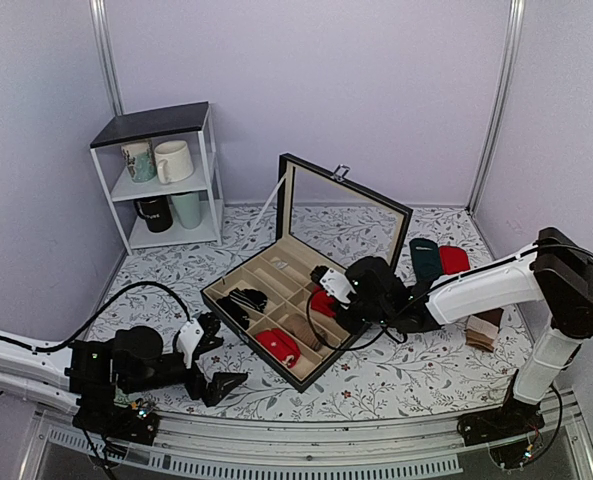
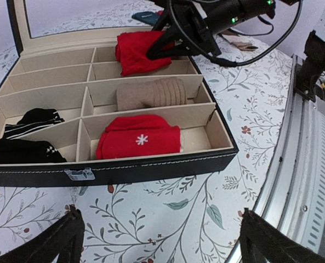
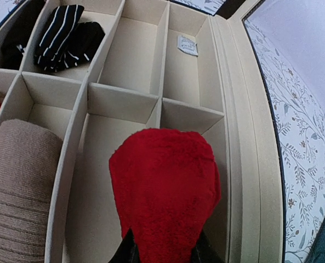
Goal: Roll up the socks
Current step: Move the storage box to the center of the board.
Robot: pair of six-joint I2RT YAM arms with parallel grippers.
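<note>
Your right pincer [image 3: 163, 249] clamps the rolled red socks [image 3: 165, 186] above the divided box [image 3: 244, 109], apparently to store them; the left pincer [image 2: 159, 235] stands wide, idle.

right end effector [image 1: 325, 295]: clamped on red socks [image 1: 319, 304], over box [image 1: 251, 340] | left end effector [image 1: 231, 350]: fingers spread, beside box

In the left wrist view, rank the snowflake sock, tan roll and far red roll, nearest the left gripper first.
1. snowflake sock, front compartment.
2. tan roll, next compartment back.
3. red roll, rearmost, clamped by the right gripper.
</note>
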